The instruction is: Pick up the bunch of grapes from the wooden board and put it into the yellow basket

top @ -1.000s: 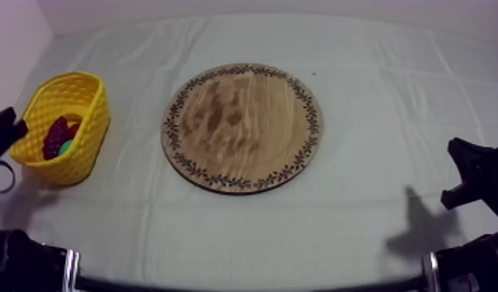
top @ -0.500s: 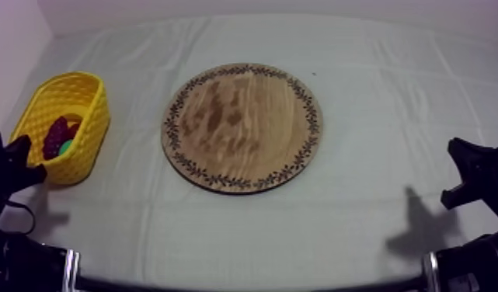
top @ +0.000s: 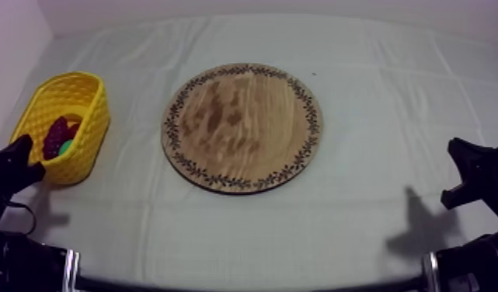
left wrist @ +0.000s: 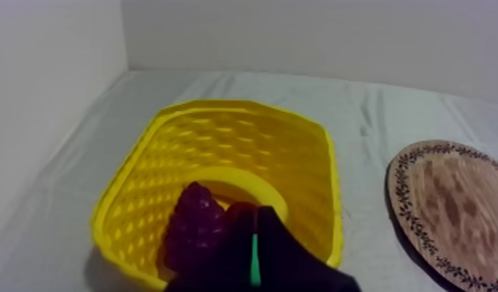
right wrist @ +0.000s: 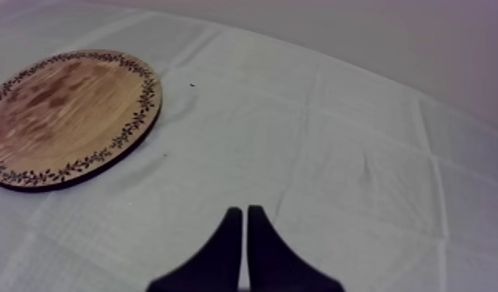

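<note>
Cloth (top: 376,194) is spread flat. The bunch of grapes (left wrist: 193,229) is laid in the yellow basket (left wrist: 244,109); the left gripper (left wrist: 255,217) and right gripper (right wrist: 245,211), both pinched empty, should be held clear of it.

Dark purple bunch of grapes (left wrist: 193,225) lies down inside the yellow basket (top: 92,128), at my left edge of the table. The round wooden board (top: 242,126), patterned rim, lies flat mid-table, well apart.
</note>
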Motion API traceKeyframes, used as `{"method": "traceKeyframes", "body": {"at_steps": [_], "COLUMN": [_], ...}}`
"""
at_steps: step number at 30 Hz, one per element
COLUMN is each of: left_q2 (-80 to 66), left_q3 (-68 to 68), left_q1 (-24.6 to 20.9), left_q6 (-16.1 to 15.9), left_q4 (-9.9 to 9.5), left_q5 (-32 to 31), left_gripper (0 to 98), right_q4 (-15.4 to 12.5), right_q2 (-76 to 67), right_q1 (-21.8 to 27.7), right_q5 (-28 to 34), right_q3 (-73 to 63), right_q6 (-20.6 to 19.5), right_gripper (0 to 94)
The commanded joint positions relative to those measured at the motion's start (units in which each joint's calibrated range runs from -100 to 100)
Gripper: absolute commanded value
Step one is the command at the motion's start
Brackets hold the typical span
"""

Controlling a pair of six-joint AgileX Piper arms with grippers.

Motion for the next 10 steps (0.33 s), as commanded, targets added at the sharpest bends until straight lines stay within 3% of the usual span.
{"method": "traceKeyframes", "body": {"at_steps": [1, 10], "left_q2": [-0.04, -0.04], "left_q3": [0.04, 0.04], "left_q1": [0.03, 0.03], "left_q6": [0.1, 0.34], "left_q4": [0.05, 0.07], "left_q5": [0.07, 0.12], "left_gripper": [0.0, 0.0], "right_q4": [0.01, 0.01], "right_q2": [-0.01, -0.01], "right_q1": [0.02, 0.02], "right_q5": [0.0, 0.0], "right_q3": [-0.03, -0.03], "right_q6": [-0.01, -0.01], "right_gripper": [0.4, 0.4]}}
